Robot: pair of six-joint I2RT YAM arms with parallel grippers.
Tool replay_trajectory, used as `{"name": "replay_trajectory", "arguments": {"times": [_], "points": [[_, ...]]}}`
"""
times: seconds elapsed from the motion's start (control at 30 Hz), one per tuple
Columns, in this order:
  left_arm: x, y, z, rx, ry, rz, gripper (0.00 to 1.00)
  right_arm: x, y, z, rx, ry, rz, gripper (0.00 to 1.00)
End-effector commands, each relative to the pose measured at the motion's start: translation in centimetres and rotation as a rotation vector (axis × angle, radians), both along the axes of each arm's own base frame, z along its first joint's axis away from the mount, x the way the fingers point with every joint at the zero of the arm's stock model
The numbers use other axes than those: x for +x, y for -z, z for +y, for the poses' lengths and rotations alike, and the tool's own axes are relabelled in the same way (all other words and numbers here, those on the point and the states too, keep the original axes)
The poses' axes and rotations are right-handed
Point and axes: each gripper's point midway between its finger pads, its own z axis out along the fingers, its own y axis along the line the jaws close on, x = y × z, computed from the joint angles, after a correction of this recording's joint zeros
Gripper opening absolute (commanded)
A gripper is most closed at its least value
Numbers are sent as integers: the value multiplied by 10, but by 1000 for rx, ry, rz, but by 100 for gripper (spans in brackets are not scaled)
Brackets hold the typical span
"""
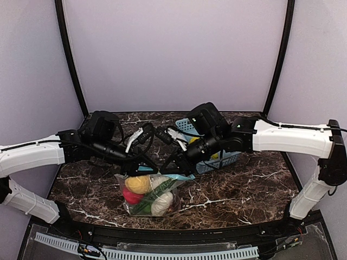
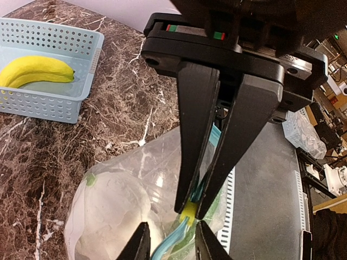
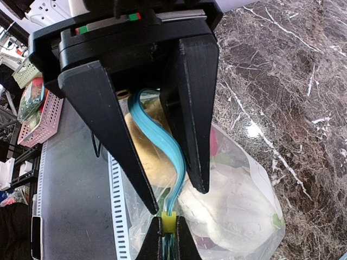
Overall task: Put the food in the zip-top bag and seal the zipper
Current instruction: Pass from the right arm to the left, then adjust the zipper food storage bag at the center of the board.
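Note:
The clear zip-top bag [image 1: 154, 210] lies at the table's front middle, holding something yellow-tan [image 1: 139, 184], a red apple [image 1: 132, 196], a white cauliflower [image 1: 162, 203] and something green. My right gripper is shut on the yellow slider [image 2: 191, 212] of the teal zipper [image 2: 168, 244]. My left gripper is open, its fingers astride the zipper strip [image 3: 160, 135] just behind the slider [image 3: 169, 222]. In the top view the left gripper [image 1: 153, 170] and the right gripper [image 1: 169, 167] meet above the bag's mouth. A yellow banana [image 2: 38, 70] lies in the basket.
The light blue lattice basket [image 1: 230, 158] stands right of the bag, behind my right gripper; it also shows in the left wrist view [image 2: 54, 105]. The table's front edge with a white slotted strip [image 1: 162, 253] lies close below the bag.

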Motion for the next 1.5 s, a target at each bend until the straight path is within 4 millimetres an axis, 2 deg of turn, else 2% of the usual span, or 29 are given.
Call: {"name": "replay_trajectory", "arguments": {"times": [0.0,0.23,0.33,0.37,0.43,0.47,0.6,0.67,0.8,0.9,1.0,1.13,1.47], "points": [[-8,-3,-3,-1,39,8,25,8,-28,0,81,21,-61,0],[-11,-5,-3,0,49,12,32,9,-34,0,94,18,-70,0],[-9,-7,-3,-2,43,3,17,11,-32,-1,88,23,-70,0],[-8,-7,-3,0,38,0,9,11,-33,-1,87,27,-71,0],[-6,-10,-2,-1,22,-15,2,14,-35,-2,85,46,-77,0],[-5,-12,-1,-3,13,-22,1,15,-38,-4,84,63,-81,7],[3,-18,9,-8,-71,-76,1,26,-49,-20,55,166,-114,50],[6,-23,15,-33,-110,-107,1,33,-50,-32,28,241,-119,66],[5,-30,21,-70,-137,-124,1,47,-43,-60,-20,400,-116,83],[4,-29,22,-67,-136,-117,1,38,-33,-70,-12,383,-108,91],[3,-29,21,-69,-129,-113,1,23,-31,-71,51,296,-115,95],[-2,-32,19,-78,-94,-102,1,17,-26,-69,96,233,-138,99],[-13,-31,17,-73,-34,-61,1,8,-34,-37,150,49,-108,99]]}}
